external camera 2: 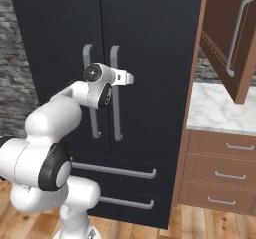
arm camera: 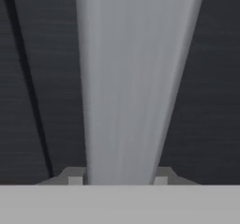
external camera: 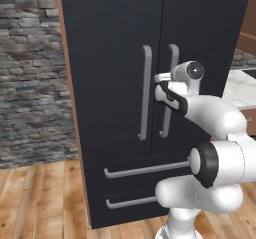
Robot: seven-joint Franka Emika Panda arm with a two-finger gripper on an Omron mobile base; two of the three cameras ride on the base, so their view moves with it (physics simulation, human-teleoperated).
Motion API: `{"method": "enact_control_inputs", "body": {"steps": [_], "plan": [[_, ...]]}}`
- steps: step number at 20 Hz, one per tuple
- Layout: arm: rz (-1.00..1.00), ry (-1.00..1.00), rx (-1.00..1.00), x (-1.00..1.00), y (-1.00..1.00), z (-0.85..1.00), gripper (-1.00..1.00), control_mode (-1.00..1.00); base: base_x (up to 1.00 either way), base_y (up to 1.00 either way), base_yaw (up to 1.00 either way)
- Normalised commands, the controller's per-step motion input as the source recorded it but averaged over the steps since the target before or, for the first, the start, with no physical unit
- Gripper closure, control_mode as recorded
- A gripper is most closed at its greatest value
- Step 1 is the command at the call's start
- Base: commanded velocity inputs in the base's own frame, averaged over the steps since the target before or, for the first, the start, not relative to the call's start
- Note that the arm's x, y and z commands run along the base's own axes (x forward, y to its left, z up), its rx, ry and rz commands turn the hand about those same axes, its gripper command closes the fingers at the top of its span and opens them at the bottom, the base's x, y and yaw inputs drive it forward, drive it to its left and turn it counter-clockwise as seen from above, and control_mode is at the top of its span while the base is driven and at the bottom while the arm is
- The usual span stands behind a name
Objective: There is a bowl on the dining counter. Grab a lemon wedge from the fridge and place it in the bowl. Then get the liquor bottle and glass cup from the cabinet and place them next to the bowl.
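1. Stone-block wall fills the left side of the left base view, above a wooden plank floor; the tall black fridge (external camera: 115, 83) takes up the centre of the frame.
2. On the right of the right base view, a marble counter (external camera 2: 220, 114) sits over brown drawers, with a brown wooden cabinet (external camera 2: 227, 33) above it.
3. Two long grey vertical handles run side by side down the middle of the fridge doors.
4. In the right base view the gripper (external camera 2: 128, 78) reaches out to the right-hand handle (external camera 2: 115, 93) at mid frame.
5. In the hand view that handle runs top to bottom, lying directly between the two fingertips (arm camera: 75, 180).
6. The jaws stand on either side of the bar, very near it; I cannot tell whether they press on it yet.
7. The handle's long axis is upright and crosses the jaw gap squarely, so a grip and pull look like the next step.
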Motion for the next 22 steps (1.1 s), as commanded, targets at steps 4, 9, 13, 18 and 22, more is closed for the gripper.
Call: {"method": "enact_control_inputs", "body": {"steps": [4,9,13,18,22], "plan": [[0.00,0.00,0.01,-0.90,-0.39,0.00,1.00,-1.00,0.00,0.00,0.00],[-0.06,0.00,0.03,-1.00,-0.73,0.00,1.00,-1.00,0.00,0.00,0.00],[-0.13,0.00,0.00,-1.00,-0.96,0.00,1.00,-1.00,0.00,0.00,0.00],[-0.15,0.04,0.00,-1.00,-0.99,0.00,1.00,-1.00,0.00,0.00,0.00],[-0.13,0.03,0.00,-1.00,-0.50,0.00,-1.00,-1.00,0.00,0.00,0.00]]}}
